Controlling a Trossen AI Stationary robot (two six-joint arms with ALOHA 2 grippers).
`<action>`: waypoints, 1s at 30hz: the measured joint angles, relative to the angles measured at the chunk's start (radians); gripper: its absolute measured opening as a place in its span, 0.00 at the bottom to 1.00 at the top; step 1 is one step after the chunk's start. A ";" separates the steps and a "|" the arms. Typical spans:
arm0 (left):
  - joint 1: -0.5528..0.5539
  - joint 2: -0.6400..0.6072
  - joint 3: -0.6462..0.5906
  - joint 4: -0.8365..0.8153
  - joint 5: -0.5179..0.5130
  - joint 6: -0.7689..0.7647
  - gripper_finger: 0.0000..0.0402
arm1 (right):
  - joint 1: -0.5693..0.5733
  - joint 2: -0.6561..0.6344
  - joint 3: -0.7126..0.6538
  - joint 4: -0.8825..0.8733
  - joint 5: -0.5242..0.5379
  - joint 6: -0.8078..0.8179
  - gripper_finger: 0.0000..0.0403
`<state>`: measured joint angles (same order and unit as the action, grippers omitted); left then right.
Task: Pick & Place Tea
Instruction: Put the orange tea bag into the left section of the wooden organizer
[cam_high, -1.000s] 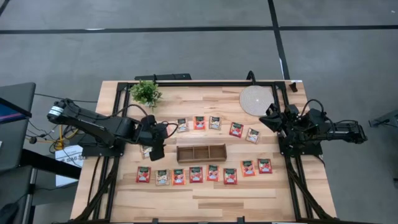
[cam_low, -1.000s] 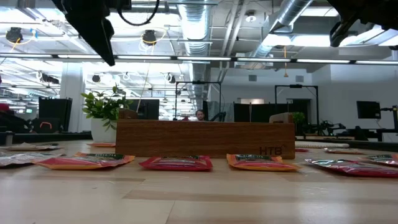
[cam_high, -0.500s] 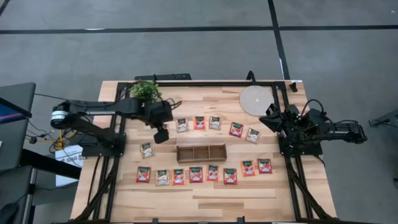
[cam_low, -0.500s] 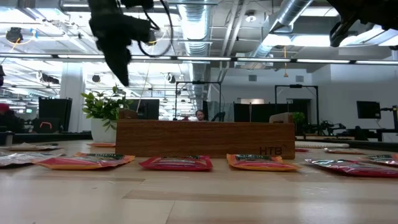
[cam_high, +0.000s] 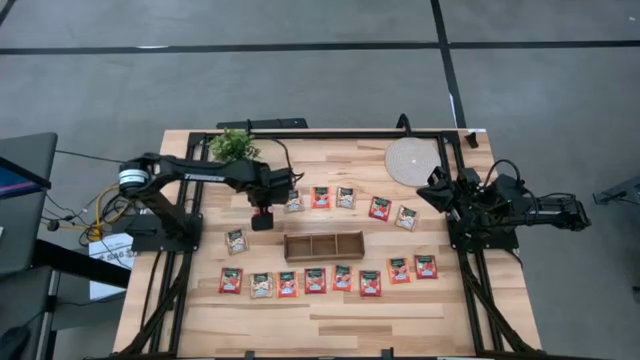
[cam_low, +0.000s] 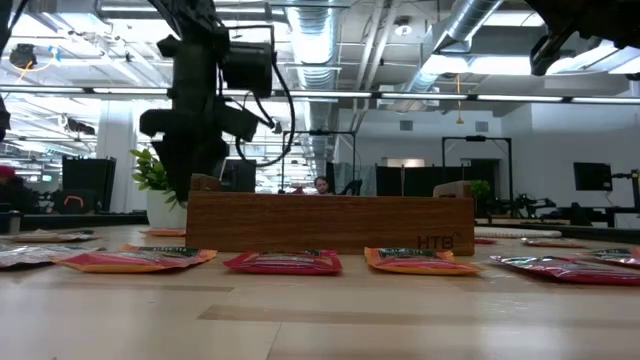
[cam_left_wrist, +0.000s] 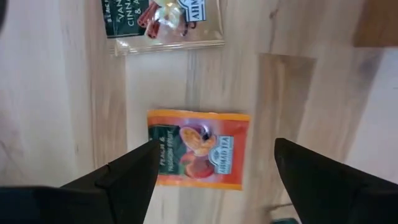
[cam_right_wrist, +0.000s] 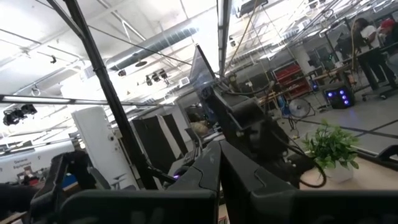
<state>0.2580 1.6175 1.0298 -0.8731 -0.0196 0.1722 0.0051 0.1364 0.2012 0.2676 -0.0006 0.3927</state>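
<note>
Across the light wooden desk (cam_high: 330, 310), none of the small square red and beige tea sachets (cam_high: 315, 280) has reached the long brown wooden three-compartment tray (cam_high: 323, 246), which looks empty. Beyond it, the left hand (cam_high: 262, 218) hovers open-fingered over an orange-red sachet (cam_left_wrist: 198, 149); the right hand (cam_high: 437, 196) waits closed at the desk's right edge.

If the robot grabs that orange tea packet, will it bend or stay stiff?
Probably it bends a bit: the tea packet between the open left gripper fingers looks thin and lies flat on the table. It is likely very light. Being so flat, it may slide rather than lift.
</note>
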 joint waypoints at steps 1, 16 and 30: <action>0.010 0.002 0.000 0.002 0.000 0.010 0.77 | 0.000 0.000 0.000 0.000 0.000 0.000 0.00; 0.184 0.004 -0.037 0.079 0.016 0.086 0.77 | 0.000 0.000 0.000 0.000 0.000 0.000 0.00; 0.187 0.004 -0.191 0.241 -0.004 0.066 0.77 | 0.000 0.000 0.000 0.000 0.000 0.000 0.00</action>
<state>0.4454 1.6210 0.8393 -0.6318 -0.0240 0.2378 0.0051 0.1364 0.2012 0.2676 -0.0002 0.3927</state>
